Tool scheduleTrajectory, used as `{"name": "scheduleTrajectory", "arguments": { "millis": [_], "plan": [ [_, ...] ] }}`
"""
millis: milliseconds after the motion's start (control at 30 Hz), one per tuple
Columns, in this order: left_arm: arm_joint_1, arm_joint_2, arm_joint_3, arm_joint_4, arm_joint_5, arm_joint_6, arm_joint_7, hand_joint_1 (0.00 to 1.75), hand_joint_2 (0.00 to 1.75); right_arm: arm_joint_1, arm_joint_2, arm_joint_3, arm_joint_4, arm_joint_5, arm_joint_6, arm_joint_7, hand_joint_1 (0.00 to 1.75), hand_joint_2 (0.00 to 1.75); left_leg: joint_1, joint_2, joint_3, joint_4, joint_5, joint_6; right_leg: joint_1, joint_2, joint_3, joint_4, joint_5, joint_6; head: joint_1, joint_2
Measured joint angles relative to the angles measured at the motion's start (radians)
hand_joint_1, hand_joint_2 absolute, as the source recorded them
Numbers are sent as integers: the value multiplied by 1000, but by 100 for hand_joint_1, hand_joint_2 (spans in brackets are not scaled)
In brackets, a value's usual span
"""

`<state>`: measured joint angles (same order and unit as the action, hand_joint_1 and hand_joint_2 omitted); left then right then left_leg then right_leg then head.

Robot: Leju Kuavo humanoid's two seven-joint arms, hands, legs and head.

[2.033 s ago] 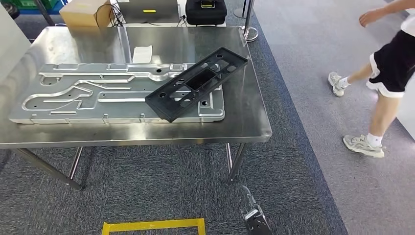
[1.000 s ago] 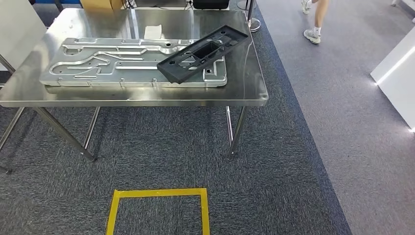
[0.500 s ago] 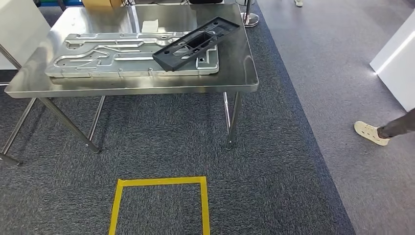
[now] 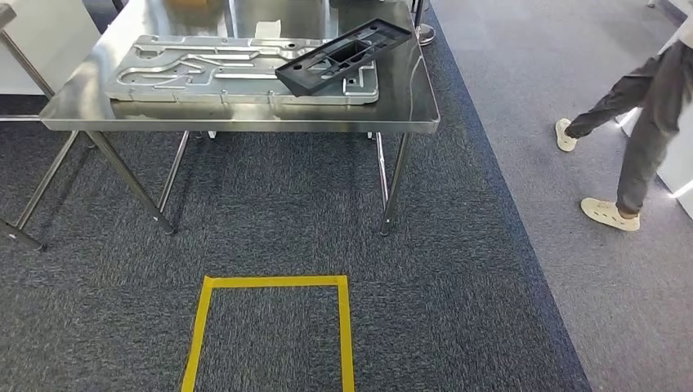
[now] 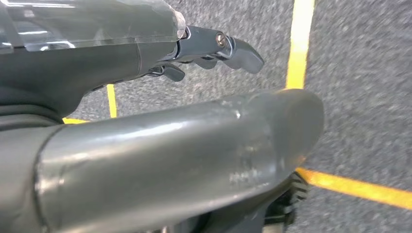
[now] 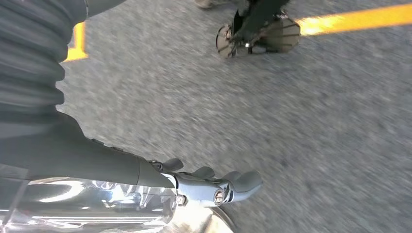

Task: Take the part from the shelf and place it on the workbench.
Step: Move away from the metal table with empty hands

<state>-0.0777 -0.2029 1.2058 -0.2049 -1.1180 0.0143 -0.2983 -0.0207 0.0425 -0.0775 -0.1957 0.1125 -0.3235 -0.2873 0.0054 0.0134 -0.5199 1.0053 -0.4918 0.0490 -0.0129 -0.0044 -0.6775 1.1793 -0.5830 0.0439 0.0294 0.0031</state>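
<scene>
The black rectangular part [image 4: 343, 55] with cut-outs lies tilted on a large silver machined plate [image 4: 204, 69], which rests on the steel workbench [image 4: 245, 124]. The part's far end juts past the plate towards the bench's right side. My left hand [image 5: 194, 43] hangs over the carpet, fingers apart from the thick thumb, and holds nothing. My right hand [image 6: 194, 187] also hangs above the carpet, with its fingers stretched out and nothing in it.
A yellow tape square [image 4: 274, 282] marks the carpet in front of the bench. A person [image 4: 646, 122] in dark trousers walks on the lighter floor at the right. A white cabinet [image 4: 41, 41] stands left of the bench.
The whole picture has shifted, so the camera has moved; the bench now sits higher in it and the tape square is fuller. A person in dark trousers has stepped in at the right.
</scene>
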Motion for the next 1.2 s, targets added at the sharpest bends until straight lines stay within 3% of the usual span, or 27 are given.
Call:
{"name": "scheduleTrajectory", "arguments": {
  "millis": [33,67,100,133,167,200,267,300,367,400,467,533,567,600,633,667,700,767,800,833,900,933,1033,1067,1100,1133,1200],
  "plan": [
    [0,-2,0,0,-2,-1,-2,0,0,0,0,-1,1,2,4,5,0,0,-1,0,-16,1,13,1,-1,0,-6,56,-34,3,1,0],
    [1,-3,0,0,-4,-3,-5,0,0,0,0,-1,1,3,8,11,0,44,-3,1,-34,3,26,1,-1,0,-4,98,-40,5,1,0],
    [1,-4,0,0,-7,-4,-7,0,0,0,0,-1,2,5,10,17,0,87,-4,1,-52,6,39,0,-2,0,10,114,-23,5,1,0],
    [0,-4,0,0,-10,-5,-8,0,0,0,0,-2,2,5,8,24,0,131,-5,1,-70,8,51,-2,-1,0,40,99,8,3,1,0],
    [0,-5,0,0,-15,-5,-8,0,0,-1,0,-3,2,5,7,33,0,175,-5,1,-86,11,63,-4,-1,1,89,49,34,-1,0,0],
    [0,-7,0,0,-19,-4,-7,0,0,-2,-1,-5,2,5,5,41,0,175,-7,1,-98,13,73,-8,2,1,153,-26,44,-7,1,0],
    [0,-11,-1,0,-27,-2,-5,0,0,-3,-2,-9,2,5,4,53,0,175,-9,1,-111,14,95,-17,9,3,260,-178,24,-22,1,0],
    [0,-13,-2,0,-30,-2,-5,0,0,-3,-3,-10,3,5,5,56,0,175,-8,2,-115,11,106,-24,14,4,283,-219,15,-28,1,0],
    [1,-15,-3,0,-34,0,-4,0,0,-3,-3,-13,4,5,6,59,0,175,-5,1,-123,6,122,-35,15,2,273,-239,28,-42,1,0],
    [2,-16,-3,0,-35,1,-4,0,0,-3,-3,-15,5,5,7,60,0,175,-3,-1,-130,14,108,-40,14,0,262,-241,41,-51,1,0],
    [4,-16,-6,0,-40,5,-3,0,0,-2,-3,-19,7,3,10,63,0,87,-1,-5,-153,87,16,-48,10,-6,235,-241,67,-66,-3,0],
    [5,-16,-8,0,-44,10,-1,0,0,0,-4,-22,7,1,13,65,0,0,1,-5,-175,214,-81,-55,12,-9,200,-233,88,-72,-6,0],
    [5,-16,-9,0,-46,12,0,0,0,1,-4,-23,7,0,16,66,0,0,2,-5,-177,267,-91,-58,12,-10,179,-227,98,-72,-6,0],
    [4,-16,-9,0,-47,14,1,0,0,2,-4,-24,8,-1,20,65,0,0,2,-5,-169,297,-73,-59,13,-10,157,-219,107,-71,-6,0],
    [4,-16,-9,0,-48,17,3,0,0,2,-4,-26,8,-3,24,64,0,0,3,-5,-149,300,-37,-60,12,-10,135,-210,115,-68,-7,0],
    [3,-16,-10,0,-50,20,6,0,0,2,-3,-28,8,-6,28,63,0,0,4,-5,-115,272,-1,-60,11,-10,114,-199,122,-65,-7,0],
    [2,-16,-10,0,-52,24,9,0,0,2,-3,-31,8,-8,30,61,0,0,3,-6,-64,216,10,-58,11,-9,96,-187,128,-61,-7,0],
    [0,-16,-12,0,-55,31,15,0,0,1,-2,-35,8,-9,29,55,0,0,1,-6,40,70,-30,-50,13,-9,73,-164,137,-51,-7,0],
    [-1,-16,-13,0,-55,34,18,0,0,1,-2,-36,8,-9,29,54,0,0,-1,-6,71,20,-57,-45,13,-10,67,-157,143,-45,-6,0],
    [-2,-17,-13,0,-56,37,21,0,0,0,-2,-38,8,-9,29,53,0,0,-2,-6,80,-7,-69,-38,14,-10,64,-154,149,-38,-6,0],
    [-1,-18,-14,0,-58,41,26,0,0,-1,-2,-41,8,-4,28,59,0,0,0,-4,72,-14,-59,-21,11,-9,57,-148,151,-25,-6,0],
    [0,-18,-14,0,-58,43,29,0,0,-1,-2,-41,8,2,28,65,0,0,1,-3,66,-16,-51,-14,9,-7,47,-127,131,-19,-5,0],
    [2,-19,-15,0,-62,44,34,0,0,1,-2,-40,8,21,28,78,0,0,2,-8,39,-16,-27,-4,2,-2,-16,42,15,-4,-1,0],
    [3,-19,-15,0,-63,44,34,0,0,2,-2,-40,8,22,28,81,0,0,1,-12,29,-16,-20,-5,0,-2,-30,93,-8,-1,-1,0],
    [5,-19,-15,0,-65,44,35,0,0,2,-2,-40,8,22,28,83,0,0,1,-17,22,-15,-14,-7,-1,-2,-28,111,-13,1,-1,0],
    [6,-19,-15,0,-66,44,35,0,0,2,-2,-40,8,21,28,84,0,0,1,-24,17,-14,-9,-9,-2,0,-3,86,3,0,-1,0],
    [6,-20,-16,0,-67,44,35,0,0,3,-2,-40,9,20,29,87,0,0,2,-39,11,-13,0,-15,-2,25,88,-51,55,-8,-1,0]
  ]
}}
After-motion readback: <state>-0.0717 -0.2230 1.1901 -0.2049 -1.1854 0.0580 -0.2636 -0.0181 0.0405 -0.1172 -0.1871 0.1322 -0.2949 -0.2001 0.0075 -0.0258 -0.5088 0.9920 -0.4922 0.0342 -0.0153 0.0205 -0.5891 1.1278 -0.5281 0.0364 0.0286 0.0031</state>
